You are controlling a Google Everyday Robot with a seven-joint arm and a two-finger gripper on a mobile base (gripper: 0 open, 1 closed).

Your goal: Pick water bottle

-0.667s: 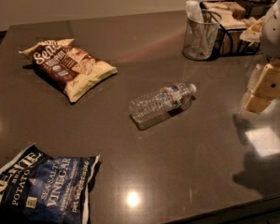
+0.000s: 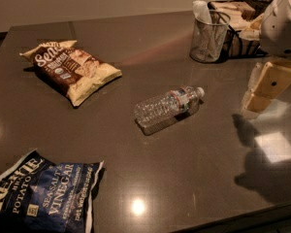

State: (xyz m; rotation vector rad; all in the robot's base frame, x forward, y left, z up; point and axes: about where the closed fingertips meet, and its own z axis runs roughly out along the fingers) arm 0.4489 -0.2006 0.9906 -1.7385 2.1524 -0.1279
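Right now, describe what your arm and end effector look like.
The arm at the upper right has a smooth, rounded white shell. Below it, at the right edge above the table, the end effector is pale tan, blocky and flat-sided, with one small dark hole in its face. No cables or markings show.

A dark, glossy table fills my view, with bright spots of light reflected on it. A pale wall runs behind. My gripper hangs above the table's right side.
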